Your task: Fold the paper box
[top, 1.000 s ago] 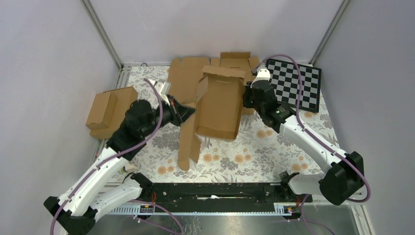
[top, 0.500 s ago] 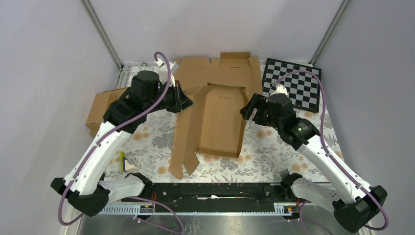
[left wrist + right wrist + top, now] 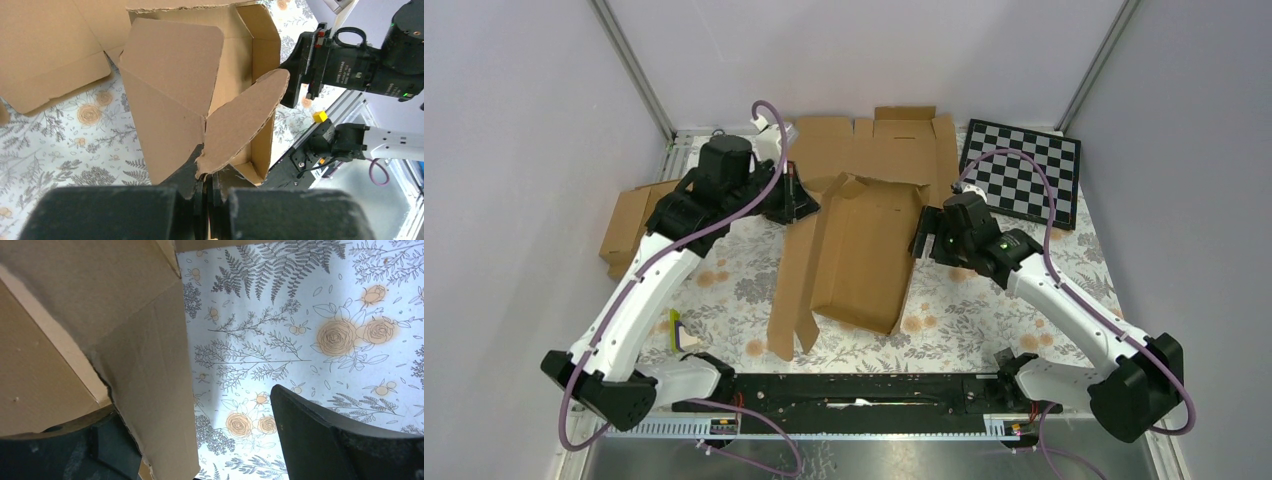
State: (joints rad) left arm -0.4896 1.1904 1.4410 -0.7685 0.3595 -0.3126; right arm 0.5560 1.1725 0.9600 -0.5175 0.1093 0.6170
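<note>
Item: robot laboratory test cell. What tells you so: a worktop [image 3: 1024, 300] under flowered cloth; around the worktop, plain grey panel walls [image 3: 514, 150] on aluminium posts [image 3: 634, 70]; at the worktop's far right corner, a black-and-white checkerboard [image 3: 1021, 175]; along the worktop's near edge, a black rail [image 3: 854, 392] between the bases of your left arm [image 3: 639, 300] and right arm [image 3: 1064, 300], both trailing purple cables [image 3: 764, 110]; on the worktop, the paper box [image 3: 864, 250].

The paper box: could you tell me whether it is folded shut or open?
Open: the paper box shows its inside from above, a long panel lies spread beside it, and the left gripper pinches one flap.
</note>
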